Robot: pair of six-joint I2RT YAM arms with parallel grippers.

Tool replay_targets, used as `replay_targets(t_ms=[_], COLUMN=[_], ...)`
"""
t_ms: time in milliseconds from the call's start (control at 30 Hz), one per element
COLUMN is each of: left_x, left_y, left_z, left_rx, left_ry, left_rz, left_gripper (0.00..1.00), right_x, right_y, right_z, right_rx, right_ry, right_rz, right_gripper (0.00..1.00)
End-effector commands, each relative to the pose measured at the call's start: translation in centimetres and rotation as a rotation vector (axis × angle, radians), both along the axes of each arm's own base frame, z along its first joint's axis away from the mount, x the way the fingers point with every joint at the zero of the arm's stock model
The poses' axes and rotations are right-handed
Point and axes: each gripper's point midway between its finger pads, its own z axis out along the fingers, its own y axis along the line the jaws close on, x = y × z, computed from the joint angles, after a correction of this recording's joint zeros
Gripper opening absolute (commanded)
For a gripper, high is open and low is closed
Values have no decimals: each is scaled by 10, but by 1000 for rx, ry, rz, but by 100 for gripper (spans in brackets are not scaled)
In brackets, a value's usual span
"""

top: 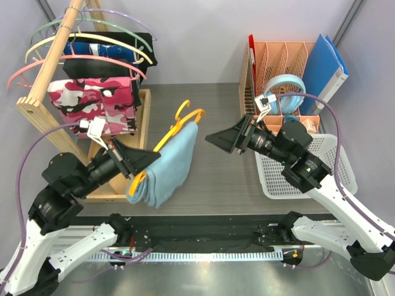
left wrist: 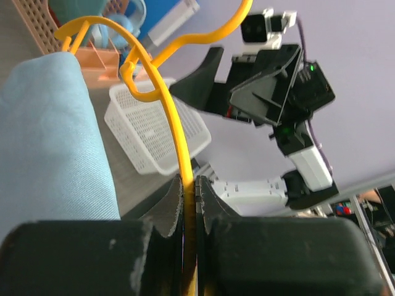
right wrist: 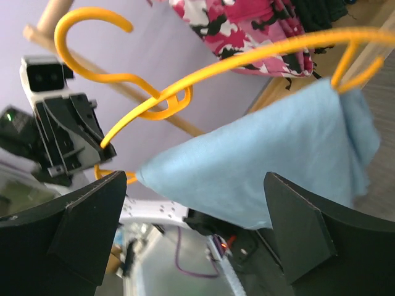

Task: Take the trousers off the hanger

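Left pincer point(left wrist: 189, 191) is clenched on the hanger point(top: 185, 120), holding it above the near-left part of the table point(top: 225, 179). The trousers point(top: 170, 163) hang draped over its bar, not yet removed. Right pincer point(top: 215, 138) gapes wide and empty, near them.

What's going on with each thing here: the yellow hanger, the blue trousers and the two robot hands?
hanger, held up, carrying the trousers
trousers, folded, draped over the hanger
left gripper, jaws shut on the hanger
right gripper, jaws open, empty, facing the trousers
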Motion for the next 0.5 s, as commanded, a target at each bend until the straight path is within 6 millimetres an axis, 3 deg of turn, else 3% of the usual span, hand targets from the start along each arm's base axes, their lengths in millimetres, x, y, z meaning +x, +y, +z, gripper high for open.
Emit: replay_targets(t_ms=[0,67,133,333,467], left_x=[23,40,52,70,77], left_y=[8,-1,-10,-19,-27], left_z=[108,107,110,112,107], left_rx=[-268,-261,-266,-288,-294], left_ry=[-330,-325,-335,-352,-338], left_rz=[127,147,153,178,172], left_gripper=[0,0,0,0,0], right_x=[27,38,41,67,75], right_y=[1,8,12,24,31], right_z=[31,33,51,68,71], right_rx=[242,283,361,440,458], right_ry=[197,241,269,298,309], right_rz=[-123,-127,-106,-139,-140], right_gripper=[98,97,95,88,75])
